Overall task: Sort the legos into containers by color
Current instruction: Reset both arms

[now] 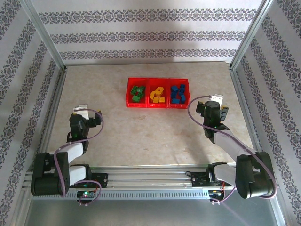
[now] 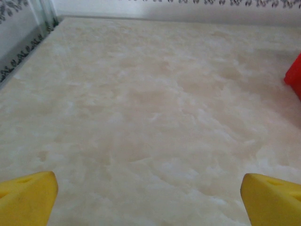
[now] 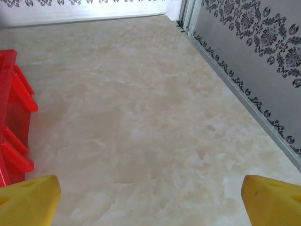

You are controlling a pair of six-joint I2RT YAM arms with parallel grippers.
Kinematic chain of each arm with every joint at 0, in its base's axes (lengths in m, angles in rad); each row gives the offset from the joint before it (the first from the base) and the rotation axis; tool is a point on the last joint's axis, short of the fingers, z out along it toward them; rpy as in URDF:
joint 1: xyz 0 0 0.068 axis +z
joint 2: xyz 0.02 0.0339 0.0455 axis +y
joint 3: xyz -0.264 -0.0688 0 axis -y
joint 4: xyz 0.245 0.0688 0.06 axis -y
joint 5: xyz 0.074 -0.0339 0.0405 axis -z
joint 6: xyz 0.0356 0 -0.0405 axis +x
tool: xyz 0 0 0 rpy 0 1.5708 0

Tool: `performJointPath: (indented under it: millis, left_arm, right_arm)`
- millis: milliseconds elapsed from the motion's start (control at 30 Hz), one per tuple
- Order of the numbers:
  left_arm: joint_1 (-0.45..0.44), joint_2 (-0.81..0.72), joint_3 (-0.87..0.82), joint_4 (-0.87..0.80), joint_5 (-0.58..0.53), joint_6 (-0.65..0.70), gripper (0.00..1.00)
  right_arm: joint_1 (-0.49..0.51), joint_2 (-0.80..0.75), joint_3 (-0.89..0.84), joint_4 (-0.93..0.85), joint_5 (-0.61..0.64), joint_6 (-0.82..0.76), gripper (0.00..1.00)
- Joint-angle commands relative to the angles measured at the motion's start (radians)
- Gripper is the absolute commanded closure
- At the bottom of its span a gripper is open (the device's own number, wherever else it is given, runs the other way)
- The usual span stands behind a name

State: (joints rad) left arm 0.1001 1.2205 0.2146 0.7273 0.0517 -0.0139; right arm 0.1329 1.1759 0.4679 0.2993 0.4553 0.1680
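Note:
The red tray (image 1: 157, 106) lies at the middle back of the table, its three containers side by side. Green legos (image 1: 137, 92) fill the left one, yellow legos (image 1: 158, 95) the middle one, blue legos (image 1: 178, 93) the right one. My left gripper (image 1: 81, 110) hovers near the table's left side, well short of the tray, open and empty; its yellow fingertips (image 2: 28, 195) stand wide apart over bare tabletop. My right gripper (image 1: 215, 100) sits just right of the tray, also open and empty, with its fingertips (image 3: 273, 197) spread wide.
A corner of the red tray (image 2: 295, 75) shows at the right edge of the left wrist view, and its side wall (image 3: 14, 122) at the left of the right wrist view. Patterned walls with metal rails (image 1: 244, 101) enclose the table (image 1: 141, 136) on three sides.

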Motion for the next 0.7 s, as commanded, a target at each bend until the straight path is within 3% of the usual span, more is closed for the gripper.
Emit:
performJointPath:
  millis: [0, 233, 400, 667]
  left_arm:
    - [-0.034, 0.055, 0.017, 0.164, -0.046, 0.072, 0.0]
    - [-0.05, 0.083, 0.045, 0.145, -0.057, 0.083, 0.0]
    - [-0.05, 0.058, -0.01, 0.228, -0.059, 0.077, 0.0]
    - [-0.05, 0.064, 0.003, 0.208, -0.05, 0.078, 0.0]
  right_arm:
    - [-0.01, 0.008, -0.028, 0.09, -0.024, -0.016, 0.02]
    - [-0.029, -0.016, -0.092, 0.198, -0.067, -0.048, 0.02]
    - [-0.049, -0.023, -0.155, 0.301, -0.112, -0.081, 0.02]
    - [-0.118, 0.087, -0.206, 0.548, -0.25, -0.081, 0.02]
